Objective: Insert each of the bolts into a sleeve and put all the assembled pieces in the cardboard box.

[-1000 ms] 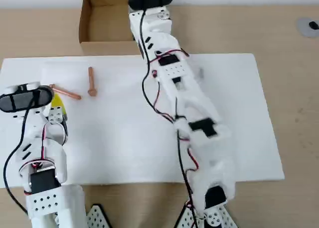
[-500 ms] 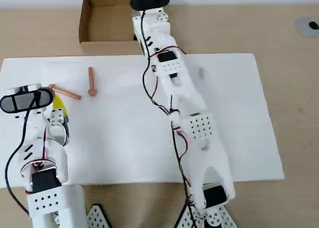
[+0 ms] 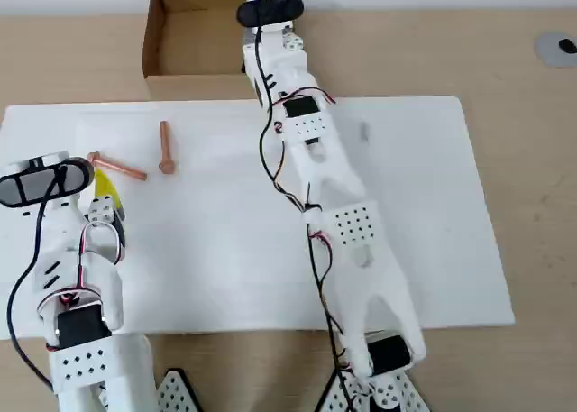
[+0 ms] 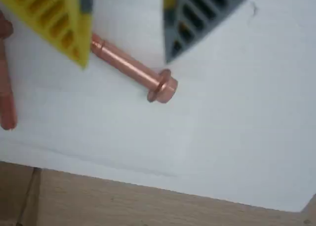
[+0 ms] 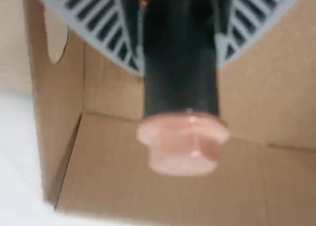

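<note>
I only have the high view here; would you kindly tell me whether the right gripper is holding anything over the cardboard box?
Observer: Yes. The right gripper is shut on a black sleeve, with a bolt's flanged head poking from its end.
Operator: Thank you. What lies beneath it?
Observer: In the right wrist view, the floor of the cardboard box, framed by its inner walls.
Operator: And the other arm?
Observer: The left gripper is open. A bare bolt lies flat on the white sheet, one end by the yellow finger, not gripped.
</note>
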Controlling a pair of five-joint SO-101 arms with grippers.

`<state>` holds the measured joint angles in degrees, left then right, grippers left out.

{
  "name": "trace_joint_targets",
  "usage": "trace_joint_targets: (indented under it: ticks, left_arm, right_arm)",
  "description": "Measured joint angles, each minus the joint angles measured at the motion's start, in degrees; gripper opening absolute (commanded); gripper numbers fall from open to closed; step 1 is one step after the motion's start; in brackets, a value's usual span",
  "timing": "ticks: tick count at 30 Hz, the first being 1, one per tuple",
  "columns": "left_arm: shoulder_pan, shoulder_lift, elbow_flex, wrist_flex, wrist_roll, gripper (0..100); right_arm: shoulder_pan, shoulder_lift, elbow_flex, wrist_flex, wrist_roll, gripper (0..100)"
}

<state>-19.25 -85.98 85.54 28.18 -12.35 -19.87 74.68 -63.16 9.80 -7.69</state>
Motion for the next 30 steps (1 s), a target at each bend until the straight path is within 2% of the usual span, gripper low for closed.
trace_joint_targets:
  ticks: [4,10,26,30]
  left_arm:
    - [0.00,0.00,0.00,0.00,0.00,11]
    - [0.00,0.00,0.00,0.00,0.18,11]
    - [0.00,0.00,0.00,0.00,0.18,11]
    - [0.00,0.00,-0.09,0.00,0.26,11]
  right_arm:
    - [0.00,1.32,-2.73,2.11,0.00,2.2]
    - [0.00,1.58,-4.04,3.69,0.00,12.9]
    - [0.00,1.49,-5.01,3.78,-0.09,13.1]
    - [0.00,1.49,-6.68,7.38,-0.09,13.1]
